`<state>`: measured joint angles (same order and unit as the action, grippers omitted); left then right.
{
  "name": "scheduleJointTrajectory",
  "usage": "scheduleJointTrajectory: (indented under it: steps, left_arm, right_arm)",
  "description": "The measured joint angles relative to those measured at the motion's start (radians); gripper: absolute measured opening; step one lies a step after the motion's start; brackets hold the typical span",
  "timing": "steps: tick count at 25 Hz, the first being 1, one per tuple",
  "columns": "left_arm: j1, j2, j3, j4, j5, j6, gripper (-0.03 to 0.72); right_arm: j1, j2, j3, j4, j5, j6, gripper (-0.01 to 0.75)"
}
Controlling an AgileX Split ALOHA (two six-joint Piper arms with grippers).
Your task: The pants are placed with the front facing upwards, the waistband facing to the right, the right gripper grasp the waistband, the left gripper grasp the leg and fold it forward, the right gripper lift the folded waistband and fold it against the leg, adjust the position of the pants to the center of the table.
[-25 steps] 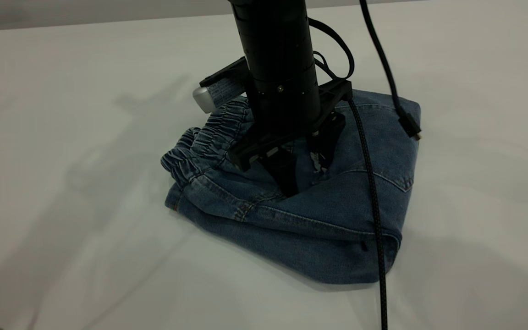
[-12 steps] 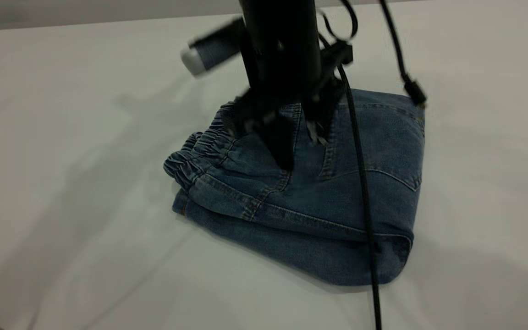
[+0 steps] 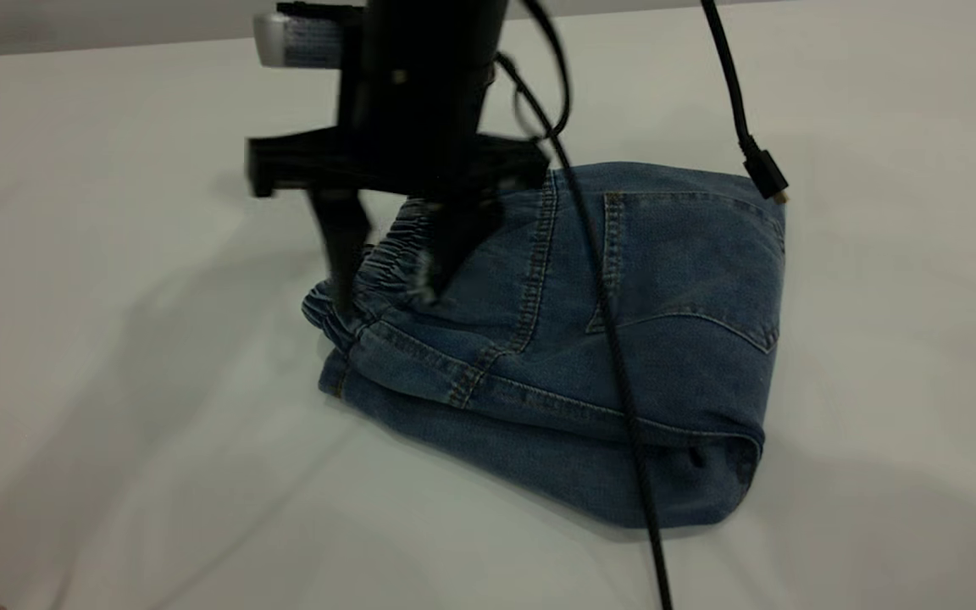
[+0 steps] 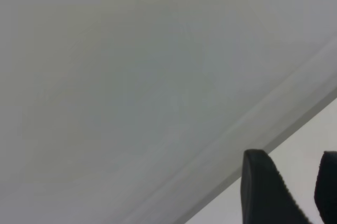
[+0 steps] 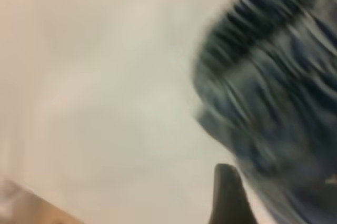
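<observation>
I have the pants (image 3: pixel 573 339) folded into a compact bundle near the middle of the tabletop (image 3: pixel 115 424), back pocket up. The gathered waistband (image 3: pixel 374 271) points toward the left edge as the outside camera frames it, and the folded edge is at the opposite end. The bundle's long axis goes roughly left to right across the tabletop.

My right hand (image 3: pixel 386 284) hangs over the waistband end, fingers apart and holding nothing. One finger comes down at the outer edge of the waistband, the other over the denim just inside it, so the elastic band sits between them. I can't tell whether the tips touch the cloth. From the right wrist camera I see the ruched denim close by and bare tabletop beside it.

My left hand (image 4: pixel 310 192) is away from the work. Its wrist camera shows only blank surface and two dark fingers (image 4: pixel 263 187) with a gap between them, gripping nothing.

Both folds look done to me, so what's left is nudging the bundle to the centre. The right hand is clearly the nearer one, and the bulk of the pants lies toward the right edge from it, so any push or drag runs along that long axis.
</observation>
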<state>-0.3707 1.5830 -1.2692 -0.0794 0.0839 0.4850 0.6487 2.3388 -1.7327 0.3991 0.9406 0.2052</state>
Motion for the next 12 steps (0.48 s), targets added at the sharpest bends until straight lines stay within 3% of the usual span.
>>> scheduleJointTrajectory:
  steps: [5,12]
  left_arm:
    - [0.0,0.0,0.0,0.0,0.001,0.0,0.263]
    - [0.0,0.0,0.0,0.0,0.001,0.0,0.263]
  right_arm:
    - [-0.001,0.041,0.0,0.043,-0.081,0.135,0.359]
    - [-0.001,0.056,0.0,0.069,-0.069,0.139,0.358]
